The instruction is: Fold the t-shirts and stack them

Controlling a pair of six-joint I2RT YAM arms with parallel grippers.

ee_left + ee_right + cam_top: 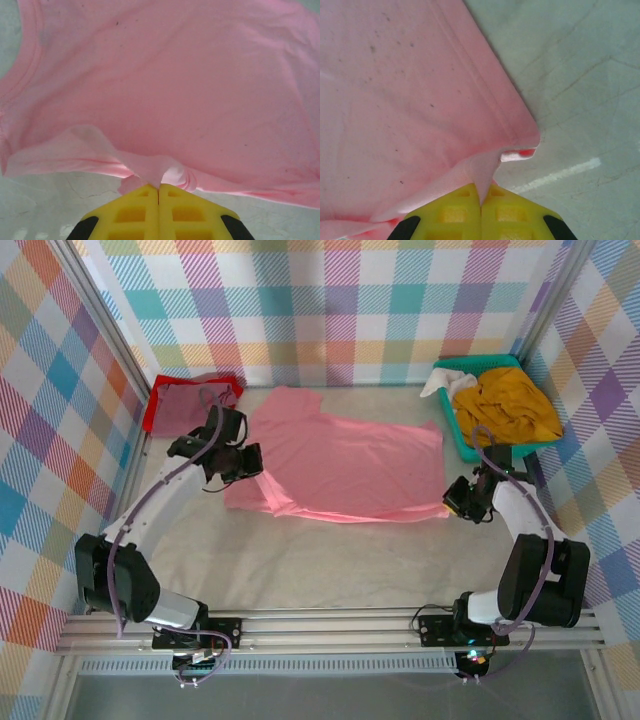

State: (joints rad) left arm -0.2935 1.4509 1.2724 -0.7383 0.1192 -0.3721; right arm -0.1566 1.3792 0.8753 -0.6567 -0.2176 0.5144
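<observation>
A salmon-pink t-shirt (340, 465) lies spread across the middle of the table, its near edge turned over in a fold. My left gripper (252, 462) is shut on a pinch of the pink t-shirt (165, 90) at its left side; the yellow fingers (135, 212) meet with cloth between them. My right gripper (456, 502) is shut on the pink t-shirt (405, 100) at its near right corner, cloth pinched between the yellow fingers (505, 212). A dull maroon t-shirt (185, 402) lies on a red one (150, 420) at the back left. A mustard-yellow t-shirt (505, 405) is heaped at the back right.
A teal plastic basket (462, 435) at the back right holds the mustard cloth and a white piece (440, 383). Checked walls close in the table on three sides. Bare grey tabletop (330, 560) lies between the shirt and the arm bases.
</observation>
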